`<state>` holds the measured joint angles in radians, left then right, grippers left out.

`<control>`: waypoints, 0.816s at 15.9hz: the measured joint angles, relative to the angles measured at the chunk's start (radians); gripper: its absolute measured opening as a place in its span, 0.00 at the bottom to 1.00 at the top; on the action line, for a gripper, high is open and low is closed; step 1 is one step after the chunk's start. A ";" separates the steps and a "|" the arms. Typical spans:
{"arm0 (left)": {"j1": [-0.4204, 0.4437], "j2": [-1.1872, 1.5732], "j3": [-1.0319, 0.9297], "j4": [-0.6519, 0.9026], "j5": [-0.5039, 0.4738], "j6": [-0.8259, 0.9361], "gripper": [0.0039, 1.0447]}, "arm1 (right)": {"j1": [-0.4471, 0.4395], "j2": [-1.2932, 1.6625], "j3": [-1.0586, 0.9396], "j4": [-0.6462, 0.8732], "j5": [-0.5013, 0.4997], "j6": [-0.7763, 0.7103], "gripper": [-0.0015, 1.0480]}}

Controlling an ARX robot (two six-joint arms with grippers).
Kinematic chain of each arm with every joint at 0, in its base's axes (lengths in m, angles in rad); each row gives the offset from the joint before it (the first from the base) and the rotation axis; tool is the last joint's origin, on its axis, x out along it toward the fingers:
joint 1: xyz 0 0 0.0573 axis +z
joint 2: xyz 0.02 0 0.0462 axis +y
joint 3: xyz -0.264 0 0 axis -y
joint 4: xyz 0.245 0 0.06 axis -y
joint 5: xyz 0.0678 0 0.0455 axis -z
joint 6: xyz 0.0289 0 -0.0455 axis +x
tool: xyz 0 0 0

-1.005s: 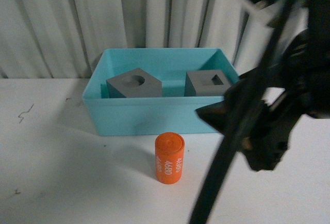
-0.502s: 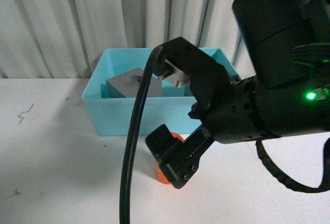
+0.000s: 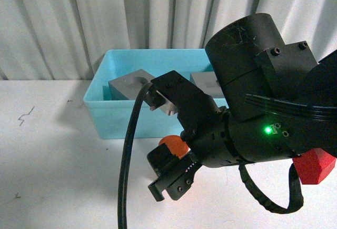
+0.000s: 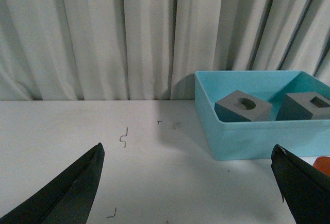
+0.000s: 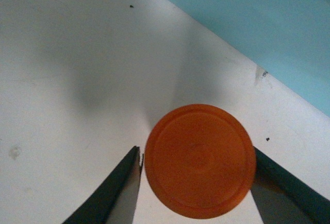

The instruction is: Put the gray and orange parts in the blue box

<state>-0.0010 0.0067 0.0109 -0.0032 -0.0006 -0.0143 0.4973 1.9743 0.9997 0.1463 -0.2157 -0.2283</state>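
The orange cylinder (image 5: 200, 160) stands upright on the white table just in front of the blue box (image 3: 121, 118). My right gripper (image 5: 198, 195) is open, with one finger on each side of the cylinder and a thin gap showing at one finger. In the front view the right gripper (image 3: 167, 140) hides most of the orange cylinder (image 3: 176, 146). Both gray cubes lie inside the box: the one with the round recess (image 4: 242, 105) and the one with the square recess (image 4: 307, 105). My left gripper (image 4: 188, 193) hangs open over bare table, to the left of the box (image 4: 247, 136).
White curtains hang close behind the box. A red block (image 3: 314, 166) shows at the right under the right arm. That arm's black cable (image 3: 126, 176) drops in front of the table. Small dark marks (image 4: 124, 136) dot the white tabletop.
My right arm has swung in from the right and come down over the orange cylinder. Its open fingers now straddle the cylinder and hide most of it in the front view.
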 joint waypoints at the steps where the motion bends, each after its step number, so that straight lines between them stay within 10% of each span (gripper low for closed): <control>1: 0.000 0.000 0.000 0.000 0.000 0.000 0.94 | 0.000 0.000 0.000 0.004 0.000 0.003 0.54; 7: 0.000 0.000 0.000 0.000 0.000 0.000 0.94 | -0.042 -0.240 -0.030 0.081 -0.062 0.101 0.44; 13: 0.000 0.000 0.000 0.000 0.000 0.000 0.94 | -0.187 -0.126 0.366 0.002 0.026 0.159 0.44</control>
<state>-0.0010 0.0067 0.0109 -0.0032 -0.0006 -0.0143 0.3103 1.8481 1.3659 0.1478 -0.1894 -0.0692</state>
